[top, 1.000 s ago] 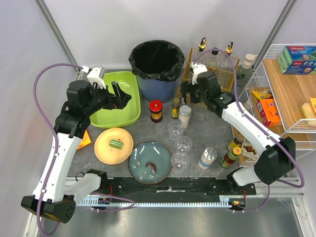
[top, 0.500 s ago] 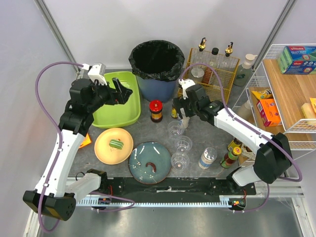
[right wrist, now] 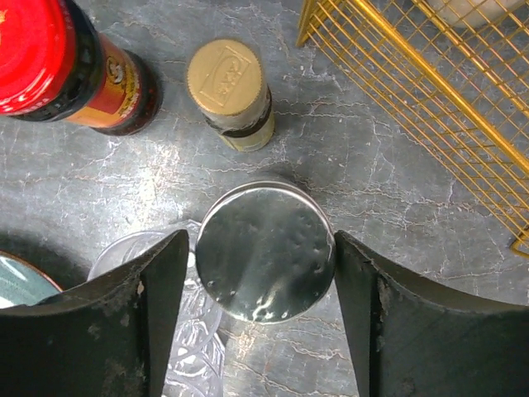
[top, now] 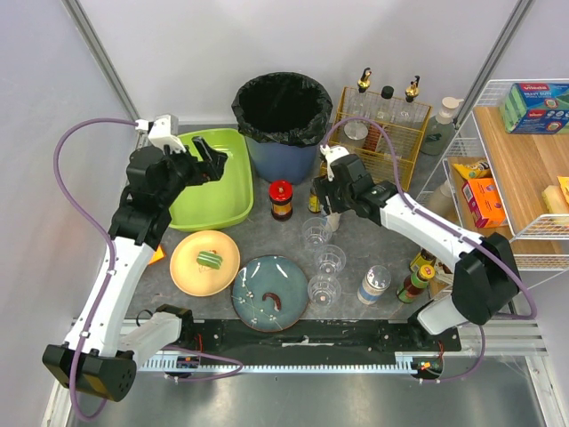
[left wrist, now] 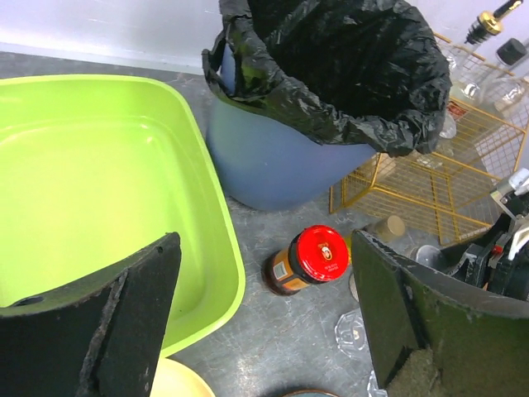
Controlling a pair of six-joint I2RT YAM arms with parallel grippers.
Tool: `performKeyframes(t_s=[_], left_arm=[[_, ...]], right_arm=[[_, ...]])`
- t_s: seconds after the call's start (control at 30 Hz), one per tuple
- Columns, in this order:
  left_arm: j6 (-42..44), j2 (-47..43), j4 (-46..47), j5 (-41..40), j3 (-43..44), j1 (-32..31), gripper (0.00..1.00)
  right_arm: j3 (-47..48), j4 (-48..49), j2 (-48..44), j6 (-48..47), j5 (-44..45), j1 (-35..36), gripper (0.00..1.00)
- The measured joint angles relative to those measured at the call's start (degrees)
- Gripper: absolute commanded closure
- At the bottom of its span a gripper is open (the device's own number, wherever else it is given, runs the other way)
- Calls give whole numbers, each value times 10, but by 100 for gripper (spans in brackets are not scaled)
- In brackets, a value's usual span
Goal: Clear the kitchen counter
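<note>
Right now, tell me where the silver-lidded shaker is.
In the right wrist view the shaker stands on the counter between the fingers of the right gripper, beside the gold-capped jar and a clear cup.

1. Your left arm (top: 111, 267) and right arm (top: 427, 222) share one build: smooth white shells on the long links, with bulky black housings (top: 484, 285) at the joints.
2. A purple cable (top: 56, 165) loops off each arm in a wide arc.
3. A small white block (top: 163, 132) sits at the left wrist.
4. Up close, your jaws are flat black slabs with a rough matte face. Their edges are scuffed grey and look worn and crumbly.
5. Both bases sit on a black rail (top: 293, 334).
</note>
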Motion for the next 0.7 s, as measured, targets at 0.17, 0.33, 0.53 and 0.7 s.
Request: performKeyframes(t_s=[0.17,0.33,0.53,0.7], left_arm=[[-3,0,10,-2,-2,0,22],[-3,0,41,26,-2,0,20],[-2,0,78,58,-1,0,16],[-2,-1,92,71,19,0,15]], right_arm=[[3,3,17,9,3,-1,41],[8,3,20,7,1,-1,63],[18,-13,16,4,12,0,64],[60,-36,-15,0,42,0,64]])
